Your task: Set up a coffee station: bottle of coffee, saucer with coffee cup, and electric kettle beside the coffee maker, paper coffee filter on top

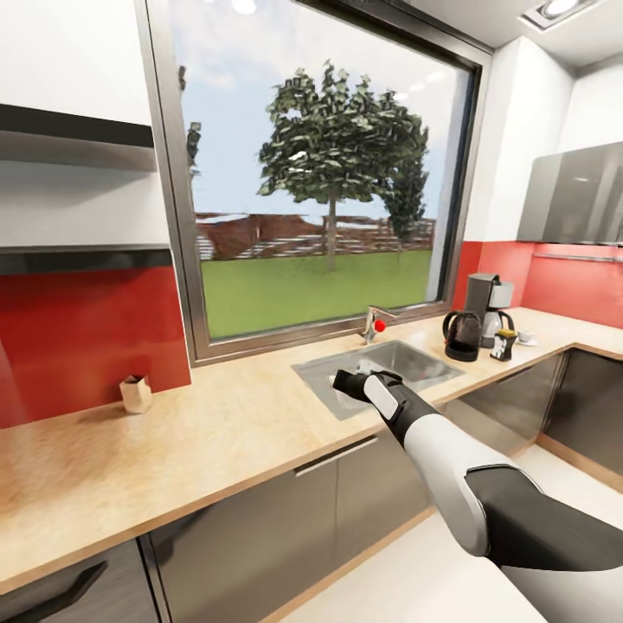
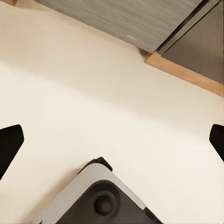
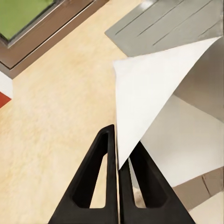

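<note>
Scanning the head view from the left: small paper-filter holder standing alone on the wooden countertop, well apart from everything else. Then the sink under the window, with a red-knobbed faucet behind it. Hovering over the sink's near edge, the right gripper, arm stretched out from lower right.

Seen through the right wrist view: right gripper pinched tight on a white paper coffee filter, jaws closed on its pointed corner, sheet fanning out over sink and counter.

Left gripper seen in the left wrist view with fingertips spread wide, grasping nothing, aimed down at pale floor.

Farther right on the counter: electric kettle, coffee maker just behind it, bottle of coffee in front, and what looks like cup and saucer beside, too small to tell for certain.

Judging the step: carrying the filter toward the coffee maker. Calling next for travel rightward along the counter, lifting above the machine's top, then releasing gently so the light sheet settles there rather than sliding off.
</note>
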{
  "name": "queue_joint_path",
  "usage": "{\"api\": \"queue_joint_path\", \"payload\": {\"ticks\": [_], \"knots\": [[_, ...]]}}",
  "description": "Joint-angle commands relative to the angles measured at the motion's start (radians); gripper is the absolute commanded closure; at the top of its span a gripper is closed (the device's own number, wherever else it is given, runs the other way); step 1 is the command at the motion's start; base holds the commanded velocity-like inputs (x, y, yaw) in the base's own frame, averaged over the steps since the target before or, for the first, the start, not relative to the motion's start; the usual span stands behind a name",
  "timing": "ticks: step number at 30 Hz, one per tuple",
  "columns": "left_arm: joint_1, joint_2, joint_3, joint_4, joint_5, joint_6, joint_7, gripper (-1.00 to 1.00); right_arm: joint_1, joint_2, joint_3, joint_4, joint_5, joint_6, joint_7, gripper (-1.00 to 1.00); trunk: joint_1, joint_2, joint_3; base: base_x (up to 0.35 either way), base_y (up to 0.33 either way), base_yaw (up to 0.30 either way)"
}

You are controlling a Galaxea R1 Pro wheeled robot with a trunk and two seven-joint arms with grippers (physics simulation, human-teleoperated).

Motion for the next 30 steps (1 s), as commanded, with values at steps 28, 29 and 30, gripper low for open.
{"api": "queue_joint_path", "payload": {"ticks": [28, 29, 30], "knots": [[0.001, -0.004, -0.008, -0.001, 0.011, -0.001, -0.002, -1.0, 0.0, 0.0, 0.004, -0.002, -0.011, 0.004, -0.008, 1.0, 0.0, 0.0, 0.029, 0.0, 0.0, -0.263], [0.001, -0.004, -0.008, -0.001, 0.011, -0.001, -0.002, -1.0, 0.0, 0.0, 0.004, -0.002, -0.011, 0.004, -0.008, 1.0, 0.0, 0.0, 0.03, 0.0, 0.0, -0.255], [0.001, -0.004, -0.008, -0.001, 0.011, -0.001, -0.002, -1.0, 0.0, 0.0, 0.004, -0.002, -0.011, 0.004, -0.008, 1.0, 0.0, 0.0, 0.031, 0.0, 0.0, -0.255]]}}
